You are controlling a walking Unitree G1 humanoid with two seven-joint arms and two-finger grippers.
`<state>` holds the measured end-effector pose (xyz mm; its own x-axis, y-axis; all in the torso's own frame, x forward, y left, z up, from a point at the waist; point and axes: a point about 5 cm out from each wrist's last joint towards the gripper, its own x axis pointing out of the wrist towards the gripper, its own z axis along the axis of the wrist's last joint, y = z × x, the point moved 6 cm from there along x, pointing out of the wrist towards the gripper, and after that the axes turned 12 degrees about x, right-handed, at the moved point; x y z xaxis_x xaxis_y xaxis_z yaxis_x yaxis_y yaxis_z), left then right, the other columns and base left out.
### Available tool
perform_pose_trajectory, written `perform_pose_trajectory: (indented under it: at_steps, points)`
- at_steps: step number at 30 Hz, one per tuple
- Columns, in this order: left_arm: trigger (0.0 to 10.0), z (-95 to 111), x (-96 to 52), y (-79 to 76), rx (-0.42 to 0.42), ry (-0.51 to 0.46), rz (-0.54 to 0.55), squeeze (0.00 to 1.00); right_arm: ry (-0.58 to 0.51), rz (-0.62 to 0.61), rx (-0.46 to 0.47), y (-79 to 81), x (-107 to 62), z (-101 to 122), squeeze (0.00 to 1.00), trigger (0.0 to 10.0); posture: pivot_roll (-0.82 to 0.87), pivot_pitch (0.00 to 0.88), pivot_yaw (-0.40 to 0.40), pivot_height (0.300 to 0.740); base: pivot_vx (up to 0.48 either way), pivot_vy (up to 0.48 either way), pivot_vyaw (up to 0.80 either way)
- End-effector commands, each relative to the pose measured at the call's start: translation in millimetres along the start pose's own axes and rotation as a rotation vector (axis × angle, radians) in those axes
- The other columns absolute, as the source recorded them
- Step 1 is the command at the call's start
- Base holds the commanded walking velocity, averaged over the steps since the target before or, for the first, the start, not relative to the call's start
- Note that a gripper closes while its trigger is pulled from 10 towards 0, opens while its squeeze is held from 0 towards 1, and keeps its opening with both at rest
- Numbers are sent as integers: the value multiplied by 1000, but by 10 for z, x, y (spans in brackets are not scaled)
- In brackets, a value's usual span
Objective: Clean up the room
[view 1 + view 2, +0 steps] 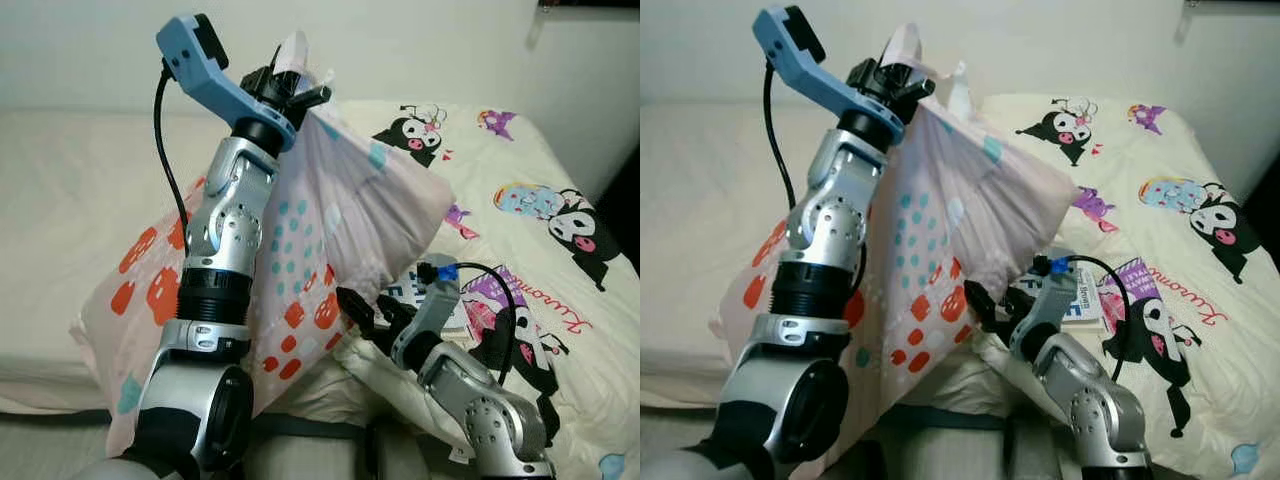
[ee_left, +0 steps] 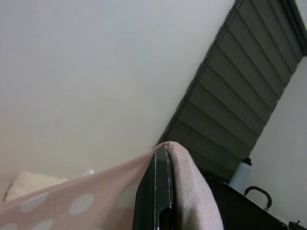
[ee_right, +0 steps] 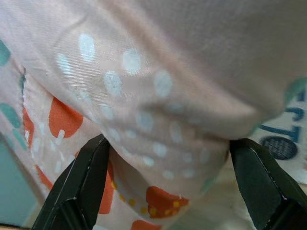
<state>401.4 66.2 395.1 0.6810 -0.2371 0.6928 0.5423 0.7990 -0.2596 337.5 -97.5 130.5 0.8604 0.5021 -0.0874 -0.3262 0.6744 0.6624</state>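
The left gripper (image 1: 290, 85), raised high on its silver arm, is clamped on the top corner of a pink pillow (image 1: 300, 250) printed with orange and teal patterns, holding it up so it hangs down over the near edge of the bed (image 1: 80, 190). Lower and to the right, the right gripper (image 1: 375, 315) has its black fingers (image 3: 79, 184) spread wide apart against the pillow's lower side, above a cartoon-print bedsheet (image 1: 540, 200) and a book (image 1: 1075, 298) lying on it.

Left pincer (image 1: 290, 85) raised high and clamped; right pincer (image 1: 365, 312) low, fingers spread.
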Motion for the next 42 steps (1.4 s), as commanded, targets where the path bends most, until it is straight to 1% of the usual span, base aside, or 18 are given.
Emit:
perform_pose_trajectory:
  at_steps: [1, 4, 11, 13, 14, 15, 16, 17, 18, 19, 20, 21, 22, 23, 25, 32, 33, 42]
  points:
    - [0, 162, 31, -141, -8, -64, -45, 0, 16, 40, 1, 33, 16, -50, 1000, 10000, -153, 116, 44, 606, 0, 0, 0]
    - [0, 181, 30, -156, -9, -66, -49, 0, 54, 155, -13, 162, 23, -103, 1000, 10000, -148, 118, 44, 606, 0, 0, 0]
    - [0, 228, 24, -221, -16, -73, -65, 0, 158, 273, -14, 207, -3, -258, 1000, 10000, -126, 122, 41, 606, 0, 0, 0]
    - [0, 254, 16, -240, -14, -75, -70, 0, 132, 191, -70, -29, 66, -167, 1000, 10000, -108, 126, 38, 606, 0, 0, 0]
    - [0, 254, 16, -240, -14, -75, -70, 0, 132, 191, -70, -29, 66, -167, 1000, 10000, -108, 126, 38, 606, 0, 0, 0]
    - [0, 262, 12, -240, -12, -76, -71, 0, 73, 92, -83, -198, 136, -40, 1000, 10000, -108, 126, 38, 606, 0, 0, 0]
    - [0, 262, 12, -240, -12, -76, -71, 0, 73, 92, -83, -198, 136, -40, 1000, 10000, -108, 126, 38, 606, 0, 0, 0]
    - [0, 269, 9, -239, -11, -76, -71, 0, 23, 29, -75, -308, 182, 64, 973, 10000, -108, 126, 38, 606, 0, 0, 0]
    - [0, 274, 5, -241, -10, -76, -72, 0, -23, 36, -63, -289, 217, 169, 706, 10000, -97, 123, 36, 606, 0, 0, 0]
    - [0, 274, 5, -241, -10, -76, -72, 0, -23, 36, -63, -289, 217, 169, 706, 10000, -97, 123, 36, 606, 0, 0, 0]
    - [0, 278, 3, -247, -9, -76, -74, 0, -57, 88, -44, -187, 247, 257, 318, 10000, -94, 123, 36, 606, 0, 0, 0]
    - [0, 280, 1, -251, -9, -76, -75, 0, -74, 157, -31, -69, 258, 306, 188, 10000, -94, 122, 36, 606, 0, 0, 0]
    - [0, 277, -1, -263, -9, -74, -80, 0, -72, 246, -21, 91, 268, 336, 0, 10000, -90, 117, 37, 606, 0, 0, 0]
    - [0, 277, -1, -263, -9, -74, -80, 0, -72, 246, -21, 91, 268, 336, 0, 10000, -90, 117, 37, 606, 0, 0, 0]
    - [0, 261, -10, -290, -14, -68, -88, 0, -6, 423, -31, 374, 253, 294, 0, 10000, -86, 110, 36, 606, 0, 0, 0]
    - [0, 242, -26, -311, -17, -61, -92, 0, 67, 578, -61, 550, 197, 266, 0, 10000, -81, 104, 27, 606, 0, 0, 0]
    - [0, 237, -32, -311, -17, -60, -91, 0, 85, 607, -73, 564, 178, 274, 0, 0, -81, 102, 24, 606, 0, 0, 0]
    - [0, 238, -40, -303, -24, -63, -88, 0, 66, 549, -151, 423, 227, 440, 0, 0, -91, 93, 25, 606, 0, 0, 0]
